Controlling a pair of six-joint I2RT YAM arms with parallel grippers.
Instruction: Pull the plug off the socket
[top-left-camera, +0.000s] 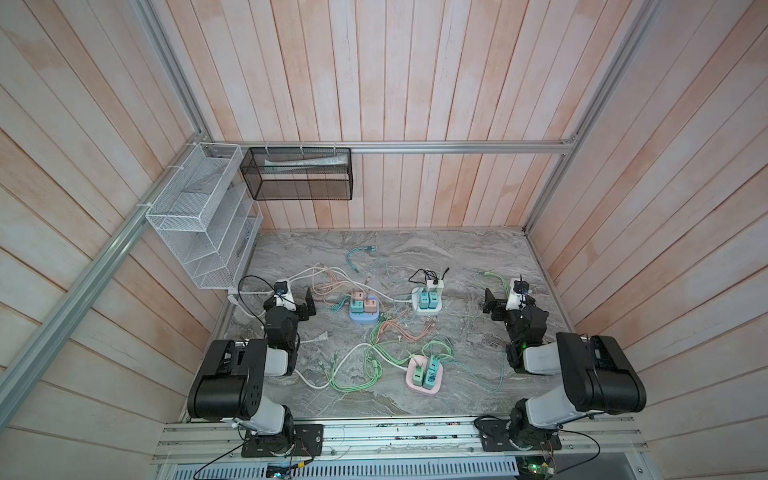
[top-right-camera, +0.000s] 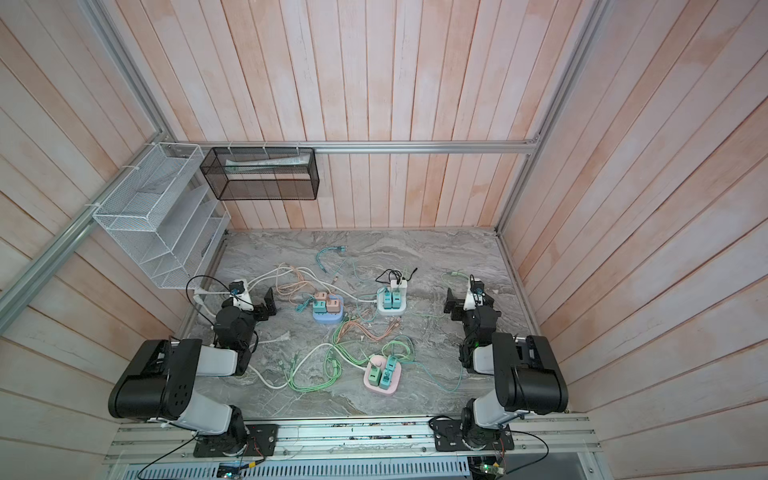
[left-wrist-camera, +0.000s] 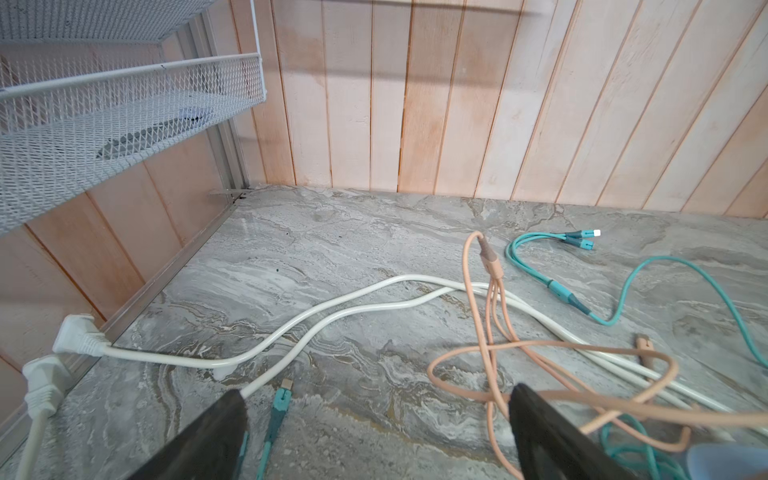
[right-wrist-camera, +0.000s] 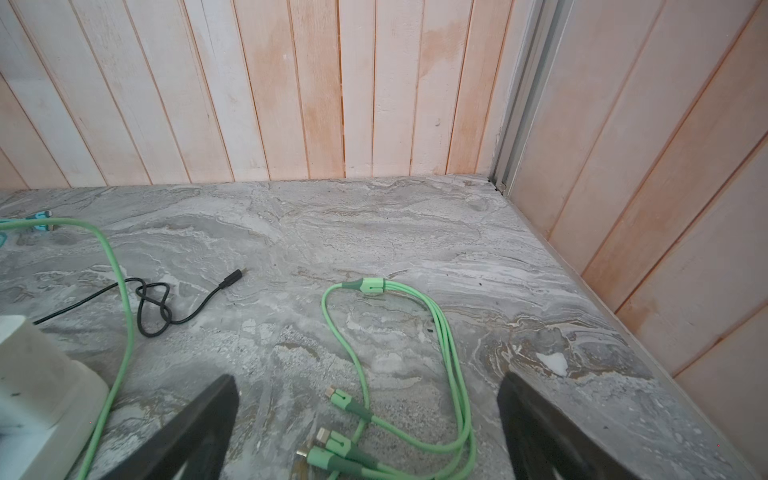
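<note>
left fingers (left-wrist-camera: 208, 440): spread wide, nothing between them; in both top views they sit low over the desk (top-left-camera: 478, 257), just left of the blue socket (top-left-camera: 365, 319), not touching it
right fingers (right-wrist-camera: 199, 428): spread wide, empty; to the right of the white socket (top-left-camera: 427, 308), well apart from it
peach and teal plugs (top-left-camera: 358, 297): seated upright in the blue socket, left of centre on the desk
paired teal plugs (top-left-camera: 428, 298): seated in the white socket, centre back; a white adapter (top-left-camera: 435, 284) with a black cable (right-wrist-camera: 166, 307) stands just behind them
front teal plugs (top-left-camera: 432, 368): seated in the pink socket (top-left-camera: 423, 384), front centre
green cable (right-wrist-camera: 449, 357): loose loop on the desk between the right fingers
white cords (left-wrist-camera: 332, 307): two, running across the desk from wall plugs at the left edge
peach cable (left-wrist-camera: 490, 316): crosses over the white cords
teal cable (left-wrist-camera: 557, 286): loose at the back of the desk
white mesh rack (top-left-camera: 195, 216): on the left wall
black mesh basket (top-left-camera: 299, 174): on the back rail
writing: too small to read on any plug or socket
</note>
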